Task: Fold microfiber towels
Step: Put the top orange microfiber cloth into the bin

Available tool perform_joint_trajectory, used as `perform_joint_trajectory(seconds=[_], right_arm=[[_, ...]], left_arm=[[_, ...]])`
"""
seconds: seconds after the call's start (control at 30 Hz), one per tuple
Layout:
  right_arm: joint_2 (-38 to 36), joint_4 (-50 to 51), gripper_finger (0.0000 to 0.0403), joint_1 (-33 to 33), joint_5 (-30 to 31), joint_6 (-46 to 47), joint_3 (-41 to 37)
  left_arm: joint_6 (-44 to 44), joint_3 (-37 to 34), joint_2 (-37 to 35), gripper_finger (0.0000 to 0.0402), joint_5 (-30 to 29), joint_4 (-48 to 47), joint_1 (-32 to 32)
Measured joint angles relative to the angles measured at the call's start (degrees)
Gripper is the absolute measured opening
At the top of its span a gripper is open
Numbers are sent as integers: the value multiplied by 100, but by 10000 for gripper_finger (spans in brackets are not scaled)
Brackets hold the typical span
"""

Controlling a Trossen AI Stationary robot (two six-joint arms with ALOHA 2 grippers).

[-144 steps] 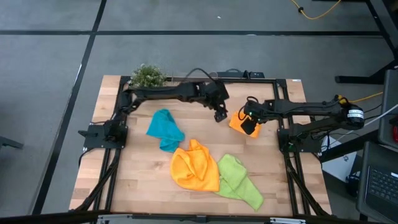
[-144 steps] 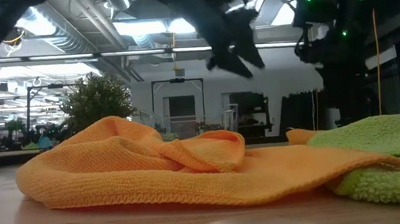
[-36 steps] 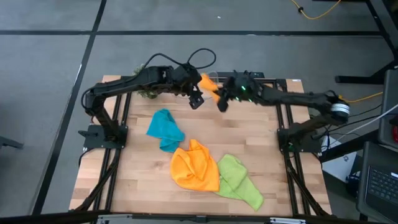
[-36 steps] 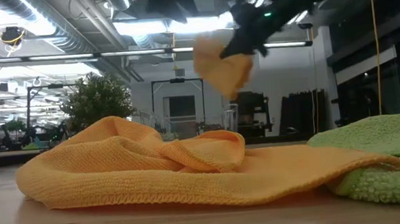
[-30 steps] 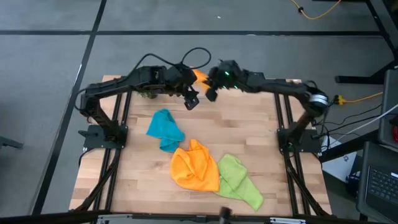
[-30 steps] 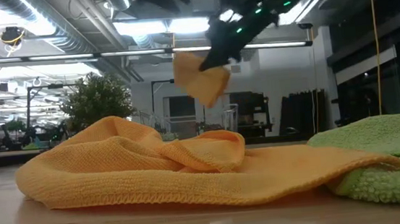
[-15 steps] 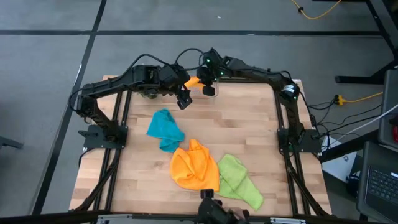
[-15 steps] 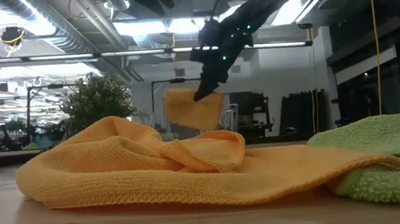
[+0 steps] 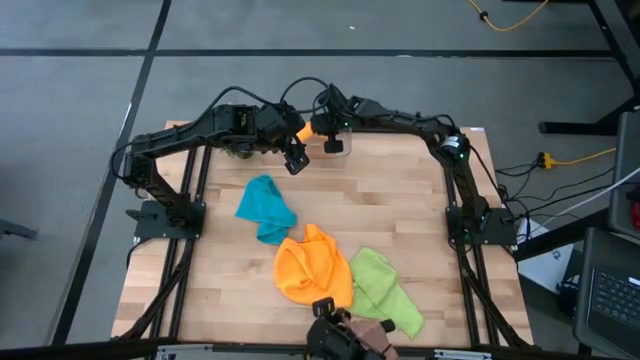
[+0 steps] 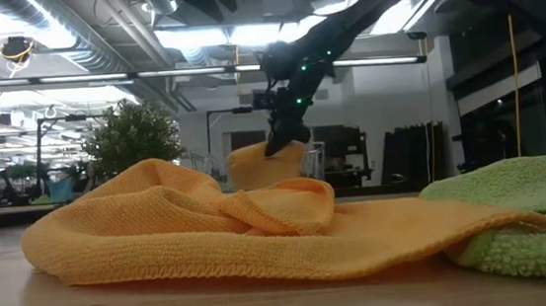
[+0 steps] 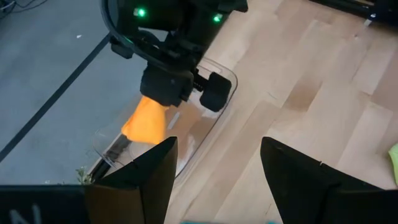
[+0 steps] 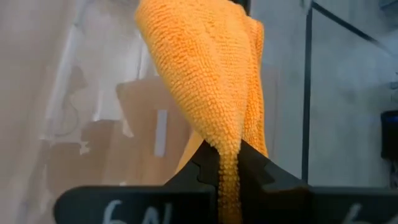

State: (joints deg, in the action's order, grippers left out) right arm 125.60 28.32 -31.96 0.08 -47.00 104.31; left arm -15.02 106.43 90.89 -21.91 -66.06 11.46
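Observation:
My right gripper (image 9: 326, 130) is shut on a folded orange microfiber towel (image 9: 306, 130) at the table's far edge, over a clear plastic tub (image 11: 198, 127). The towel (image 10: 259, 164) hangs down toward the tub; its lower end is hidden in the low view. My left gripper (image 9: 295, 160) hovers open just beside it, nearer the table's middle, with nothing between its fingers (image 11: 158, 177). A teal towel (image 9: 265, 208), a second orange towel (image 9: 315, 265) and a lime green towel (image 9: 385, 290) lie crumpled on the table. My right gripper pinches the upper end of the orange towel (image 12: 227, 155) between its two fingers (image 12: 198, 169); the cloth there is bunched in several layers. The fingers slant downward from the table's right side. The towel hangs slack below them, lifted clear of the table, inside the tub's outline.
A small potted plant (image 10: 133, 135) stands at the far left corner, mostly behind my left arm in the high view. Bare wood lies between the tub and the three crumpled towels. A dark object (image 9: 335, 342) shows at the table's near edge.
My right gripper has carried the orange towel toward the table's left and far edge, rolling its wrist as it went. The towel has gone from the table to hang over the clear tub. The gripper has closed on it.

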Motion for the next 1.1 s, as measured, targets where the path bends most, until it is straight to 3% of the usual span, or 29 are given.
perform_joint_trajectory(seconds=[0.2, 0.53, 0.7, 0.97, 1.1], right_arm=[[-2, 316, 26, 202, -165, 97, -43], [-2, 1041, 206, 597, -764, 621, -85], [-2, 1361, 264, 727, -889, 802, -83], [-6, 1716, 279, 690, -925, 1230, 361], [-13, 1637, 275, 701, -1363, 1340, 435]], left_arm=[[-8, 0, 0, 225, 2, 0, 0], [-8, 0, 2, 225, 2, 1, 0], [-55, 0, 2, 225, 4, 1, 0], [-143, 0, 4, 225, 7, -3, -2], [-145, 0, 7, 225, 7, -24, -2]])
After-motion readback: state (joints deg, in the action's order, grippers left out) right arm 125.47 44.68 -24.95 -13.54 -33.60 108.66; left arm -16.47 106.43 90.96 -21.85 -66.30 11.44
